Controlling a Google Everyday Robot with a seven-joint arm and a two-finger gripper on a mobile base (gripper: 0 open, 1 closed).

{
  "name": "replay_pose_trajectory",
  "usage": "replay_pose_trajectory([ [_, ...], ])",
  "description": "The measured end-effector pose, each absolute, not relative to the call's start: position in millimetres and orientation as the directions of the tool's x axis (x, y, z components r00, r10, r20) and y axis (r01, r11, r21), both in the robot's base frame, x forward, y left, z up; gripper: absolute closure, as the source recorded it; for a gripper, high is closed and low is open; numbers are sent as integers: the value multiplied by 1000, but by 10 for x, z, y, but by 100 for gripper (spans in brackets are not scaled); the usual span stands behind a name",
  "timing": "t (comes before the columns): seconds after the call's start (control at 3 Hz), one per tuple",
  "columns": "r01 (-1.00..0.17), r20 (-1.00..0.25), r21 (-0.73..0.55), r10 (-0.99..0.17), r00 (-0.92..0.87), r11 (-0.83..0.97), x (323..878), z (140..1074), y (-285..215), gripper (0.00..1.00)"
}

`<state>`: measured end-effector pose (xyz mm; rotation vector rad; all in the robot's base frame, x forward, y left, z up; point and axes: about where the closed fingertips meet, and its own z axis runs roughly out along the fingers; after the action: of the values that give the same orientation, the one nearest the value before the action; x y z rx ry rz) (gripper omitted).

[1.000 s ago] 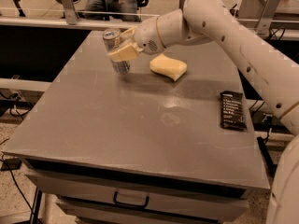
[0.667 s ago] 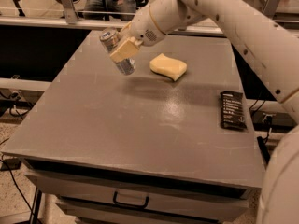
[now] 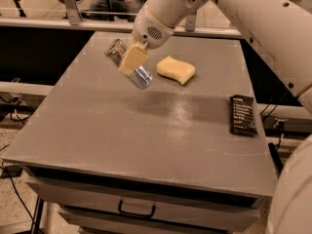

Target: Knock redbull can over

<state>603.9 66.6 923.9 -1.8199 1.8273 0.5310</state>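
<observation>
Redbull can, a slim silver-grey metal drink can with a shiny round top, sits right in the jaws of the gripper, over the far left part of the grey tabletop. Its long axis is steeply tilted: the shiny top points up and to the left of the jaws, the base down and to their right, low over the tabletop. Whether the base touches the surface I cannot tell. The jaws look clenched on the can's middle, with one cream-coloured pad lying across its near side and its partner hidden behind. Since the lean already runs leftward, the next move likely means carrying the top further down on that side and letting go, so the can ends up lying flat. The white robot arm comes in from the upper right, its rounded wrist just above and to the right of the jaws, angled downward. A yellow sponge lies just right of the jaws, near the can's base but apart from it. A flat black wrapper lies well apart, further right.
</observation>
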Motion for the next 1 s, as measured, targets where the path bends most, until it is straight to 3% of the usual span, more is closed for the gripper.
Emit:
replay_pose_trajectory([
  [1.0,-993,-462,36,-879,-118,114,5652,9020,357,99],
])
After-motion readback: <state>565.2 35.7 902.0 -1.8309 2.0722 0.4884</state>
